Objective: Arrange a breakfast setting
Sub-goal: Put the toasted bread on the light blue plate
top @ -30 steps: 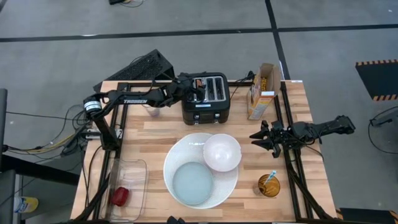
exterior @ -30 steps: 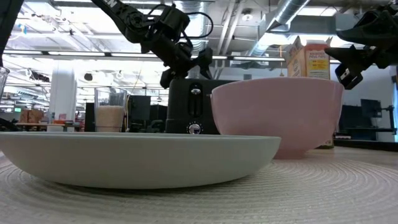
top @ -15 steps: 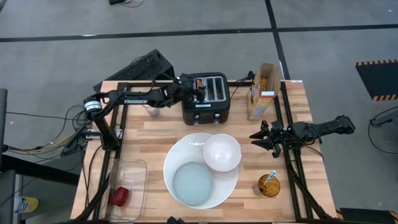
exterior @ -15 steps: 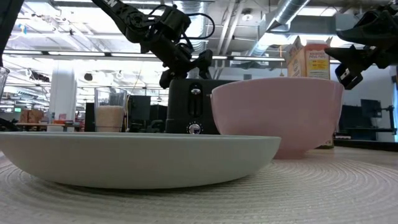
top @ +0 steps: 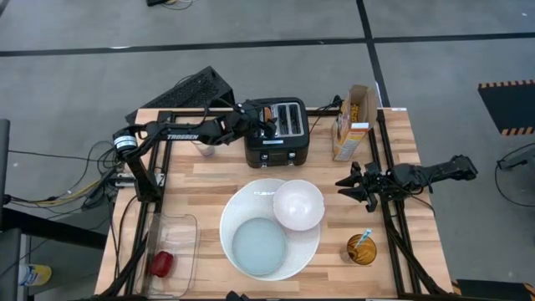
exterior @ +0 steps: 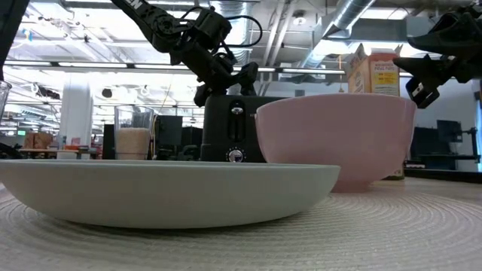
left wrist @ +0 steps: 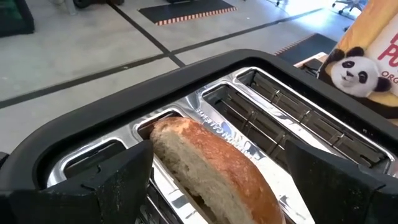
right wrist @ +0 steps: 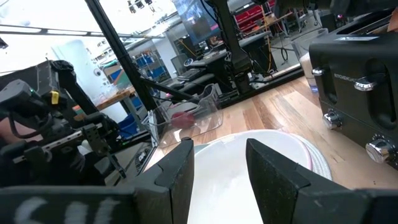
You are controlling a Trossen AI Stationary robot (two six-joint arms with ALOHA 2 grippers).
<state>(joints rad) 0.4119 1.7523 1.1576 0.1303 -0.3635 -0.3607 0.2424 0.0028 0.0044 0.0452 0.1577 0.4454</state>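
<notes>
The left gripper [left wrist: 211,171] hovers over the black four-slot toaster [top: 277,130], its dark fingers [left wrist: 118,177] spread wide on either side of the round tan bagel [left wrist: 208,165], which stands in a slot between them; contact cannot be told. Beyond it stands the panda-printed cereal box [left wrist: 367,59]. The right gripper [right wrist: 217,165] waits with fingers parted near the pink bowl [top: 298,205] on the large round white plate [top: 242,205].

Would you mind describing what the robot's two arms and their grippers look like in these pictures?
Both arms are matte black, built of jointed tubular links. The left arm carries white TROSSEN lettering along one link and a silver-ringed joint near its base. The left gripper and right gripper each have two broad, flat, dark fingers with squared tips. The right arm looks spiky around its gripper end.
</notes>
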